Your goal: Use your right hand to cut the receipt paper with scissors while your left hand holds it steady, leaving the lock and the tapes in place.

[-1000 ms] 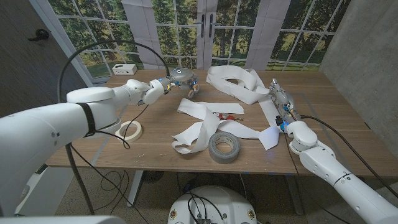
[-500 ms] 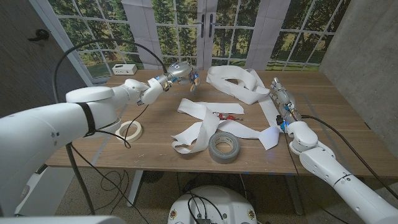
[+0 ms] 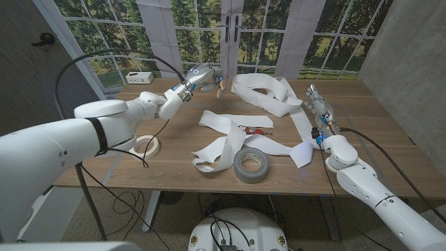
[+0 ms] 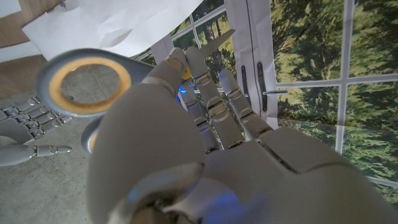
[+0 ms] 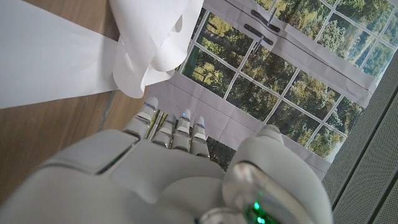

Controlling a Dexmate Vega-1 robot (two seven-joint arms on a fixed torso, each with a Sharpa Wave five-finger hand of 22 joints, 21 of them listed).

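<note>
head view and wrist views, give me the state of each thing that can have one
left hand: raised over the table's far side, holding the scissors
right hand: empty, fingers straight, beside the receipt paper
receipt paper: uncut, loose loops across the table
grey tape roll: lying flat near the front edge
white tape roll: lying flat at the left
lock: lying on the paper

The left hand [image 3: 198, 75] now sits higher and farther back over the bench [image 3: 174, 150] than a second ago, carrying the scissors [image 3: 219, 85] (grey, orange-lined loops) up with it, away from the paper [image 3: 230, 136].
</note>
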